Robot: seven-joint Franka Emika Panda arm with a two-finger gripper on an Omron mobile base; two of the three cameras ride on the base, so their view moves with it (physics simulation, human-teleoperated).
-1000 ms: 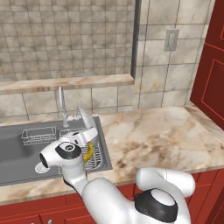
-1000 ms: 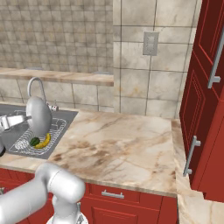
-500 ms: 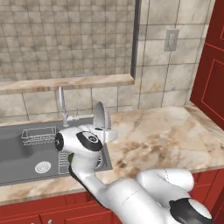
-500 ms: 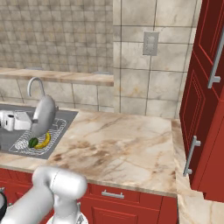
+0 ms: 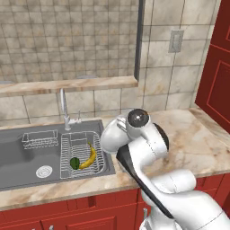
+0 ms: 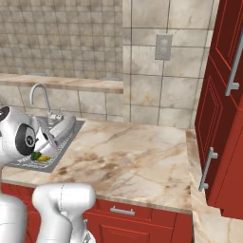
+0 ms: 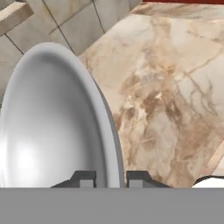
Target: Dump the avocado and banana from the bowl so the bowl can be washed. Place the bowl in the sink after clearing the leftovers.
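Observation:
My gripper (image 7: 110, 178) is shut on the rim of the bowl (image 7: 52, 127), a wide light grey bowl whose smooth inside holds nothing. The bowl (image 6: 63, 129) hangs tilted on edge above the counter's corner, just right of the sink (image 5: 27, 157), with the gripper (image 6: 50, 140) beside it. In the left base view the bowl (image 5: 107, 137) is partly behind my arm. The yellow banana (image 5: 89, 157) and the dark green avocado (image 5: 74, 163) lie side by side in the wire rack (image 5: 101, 155) inside the sink. Both also appear past my arm as the banana (image 6: 43, 158) and avocado (image 6: 35, 155).
A chrome faucet (image 5: 63, 108) rises behind the sink, and a small wire basket (image 5: 39, 140) hangs at its back left. Marble counter (image 6: 137, 156) stretches to the right up to red cabinets (image 6: 223, 95). A tiled ledge (image 5: 67, 84) runs along the wall.
The bowl in my gripper has swung to the right, from over the wire rack toward the counter's edge. The banana and avocado stay in the rack.

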